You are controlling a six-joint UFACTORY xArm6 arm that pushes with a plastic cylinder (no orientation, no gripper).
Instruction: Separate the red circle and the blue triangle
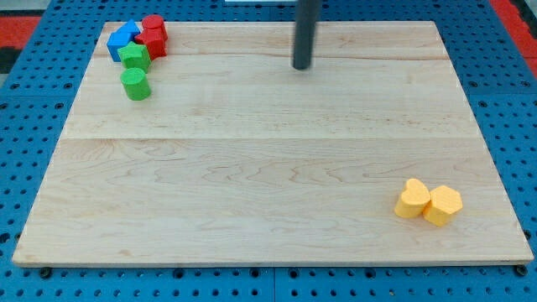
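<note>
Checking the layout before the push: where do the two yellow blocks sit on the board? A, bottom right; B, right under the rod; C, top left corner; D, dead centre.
A: the two yellow blocks lie touching near the view's bottom right, far from my tip at the top centre.

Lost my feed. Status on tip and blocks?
My tip top centre, clear of all blocks. Red circle touching blue triangle, top left. Green blocks crowd below them.
</note>
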